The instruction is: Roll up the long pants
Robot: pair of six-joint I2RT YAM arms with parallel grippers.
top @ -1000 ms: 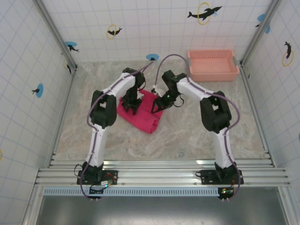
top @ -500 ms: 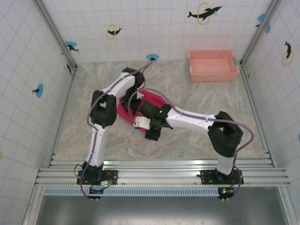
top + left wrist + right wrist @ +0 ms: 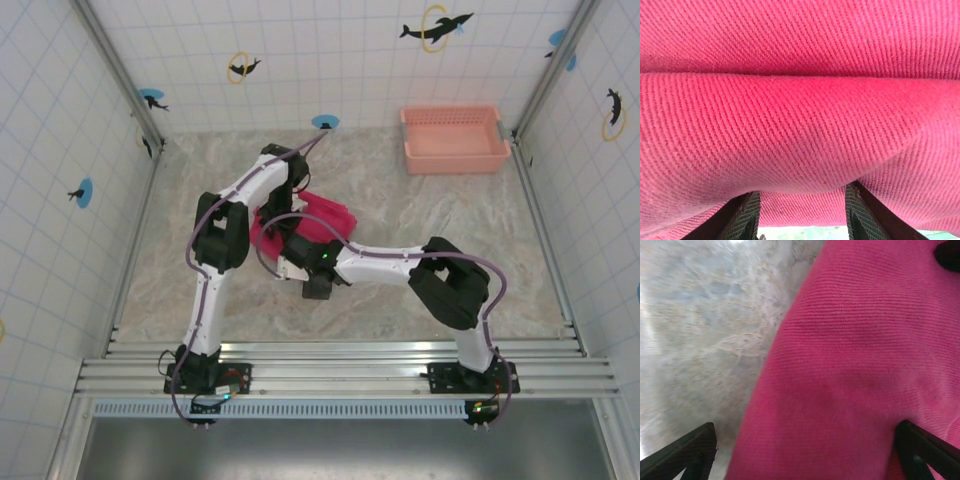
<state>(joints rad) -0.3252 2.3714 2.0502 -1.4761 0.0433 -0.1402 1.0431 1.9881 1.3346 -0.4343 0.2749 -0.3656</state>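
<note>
Top view: the right arm has swung across. A second ago its wrist was at the 3 o'clock edge of the long pants. Now the forearm lies over their 6 o'clock end.
- Less magenta cloth shows than before, and what shows is bunched toward 12 o'clock.
- The left arm has not moved off the cloth's 9 o'clock side.
- The pants sit at about 10 o'clock from the middle of the marbled table, well apart from the pink basket in the 1 o'clock corner.

Judgement: the roll is partly made, and the right arm is lining up on the near edge for another turn.

Right wrist view: the right gripper is spread wide, one finger over bare table and the other over cloth, straddling the hem. The top view hides this under the arm.

Left wrist view: the left gripper has its fingers partly apart under a thick rounded fold. Cannot tell whether they pinch it.
</note>
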